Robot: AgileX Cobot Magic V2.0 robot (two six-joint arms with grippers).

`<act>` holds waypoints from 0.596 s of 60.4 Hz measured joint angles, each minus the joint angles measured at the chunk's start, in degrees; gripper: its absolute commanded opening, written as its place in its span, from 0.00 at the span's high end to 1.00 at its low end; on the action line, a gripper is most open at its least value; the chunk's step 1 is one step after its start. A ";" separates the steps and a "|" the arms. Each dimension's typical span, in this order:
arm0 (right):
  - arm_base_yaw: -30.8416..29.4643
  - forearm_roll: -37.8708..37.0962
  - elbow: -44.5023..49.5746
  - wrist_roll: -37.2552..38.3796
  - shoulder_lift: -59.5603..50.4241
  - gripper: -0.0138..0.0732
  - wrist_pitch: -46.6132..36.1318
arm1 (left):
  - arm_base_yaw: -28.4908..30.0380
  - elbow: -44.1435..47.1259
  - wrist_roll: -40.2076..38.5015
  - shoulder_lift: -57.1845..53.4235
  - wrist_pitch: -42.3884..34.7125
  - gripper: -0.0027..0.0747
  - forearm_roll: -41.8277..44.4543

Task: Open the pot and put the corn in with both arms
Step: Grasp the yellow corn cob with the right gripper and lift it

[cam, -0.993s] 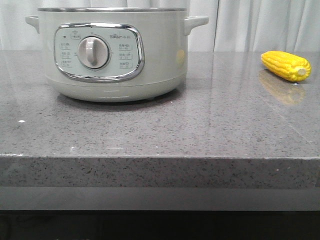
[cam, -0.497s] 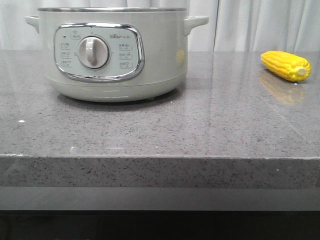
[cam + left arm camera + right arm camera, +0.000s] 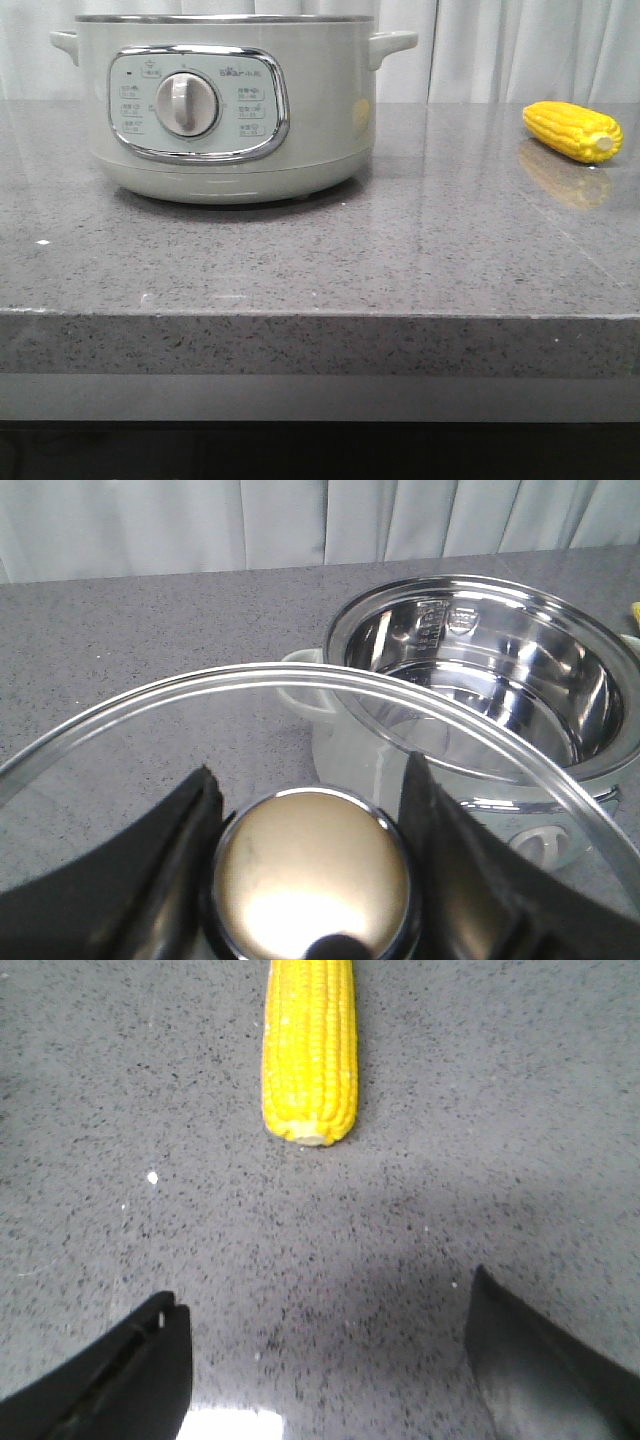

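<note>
Pot [image 3: 225, 100] uncovered on grey worktop [image 3: 400, 260]. Left jaws clamped on glass lid's [image 3: 120, 715] metal knob [image 3: 310, 880]. Corn [image 3: 309, 1045] lying ahead of wide right jaws; likely light, stiff, best gripped mid-cob.

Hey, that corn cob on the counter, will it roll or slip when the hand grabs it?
The corn is a rounded cob lying on its side on the glossy stone counter, so a nudge would probably roll it. Its ridged kernel rows should give some grip. It looks rigid, unlikely to bend.

Pot [image 3: 225, 105] mouth uncovered; bare tabletop [image 3: 450, 230] between pot and corn [image 3: 572, 131]; open stretch before right pincer [image 3: 325, 1360]
</note>
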 measured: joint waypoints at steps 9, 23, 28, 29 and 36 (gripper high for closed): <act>0.00 0.00 -7.00 0.00 8.36 0.18 1.96 | 0.00 0.00 0.00 0.00 0.00 0.65 0.00; 0.00 0.00 -15.69 0.00 18.50 0.18 2.45 | 0.00 0.00 0.00 0.00 0.00 0.65 0.00; 0.00 0.00 -17.91 0.00 21.59 0.18 2.33 | 0.00 0.00 0.00 0.00 0.00 0.65 0.00; 0.00 0.10 -18.30 0.00 22.08 0.18 2.20 | 0.00 0.00 0.00 0.00 0.00 0.65 0.00; 0.00 0.90 -21.53 0.00 25.97 0.18 1.84 | 0.00 0.00 0.00 0.00 0.00 0.65 0.00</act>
